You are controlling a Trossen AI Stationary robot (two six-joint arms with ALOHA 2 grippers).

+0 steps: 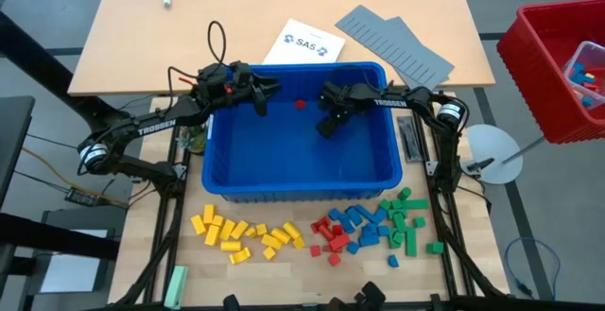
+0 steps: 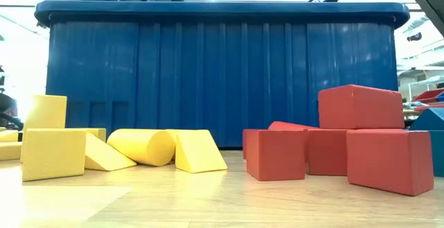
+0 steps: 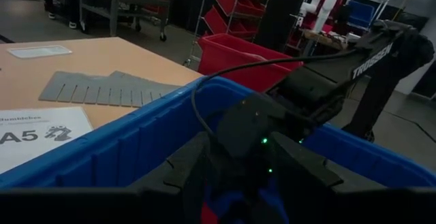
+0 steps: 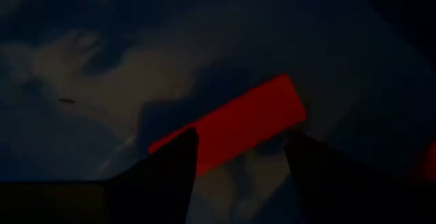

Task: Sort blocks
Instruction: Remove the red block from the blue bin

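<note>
Your right gripper (image 4: pixel 235 159) sits deep in the blue bin (image 1: pixel 299 183), fingers spread around a red block (image 4: pixel 231 125). Left gripper (image 1: pixel 260 98) hangs spread just inside the bin's far-left rim.

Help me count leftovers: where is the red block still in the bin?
In the high view, the red block lies on the blue bin's floor near its far wall, between both arms.

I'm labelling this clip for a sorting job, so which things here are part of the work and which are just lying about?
Part of the job:
- blue bin
- red block in the bin
- yellow blocks
- red and blue blocks
- green blocks
- left gripper
- right gripper, over a red block

Lying about:
- grey ridged panels
- printed sheet
- red crate
- pale green bar
</note>
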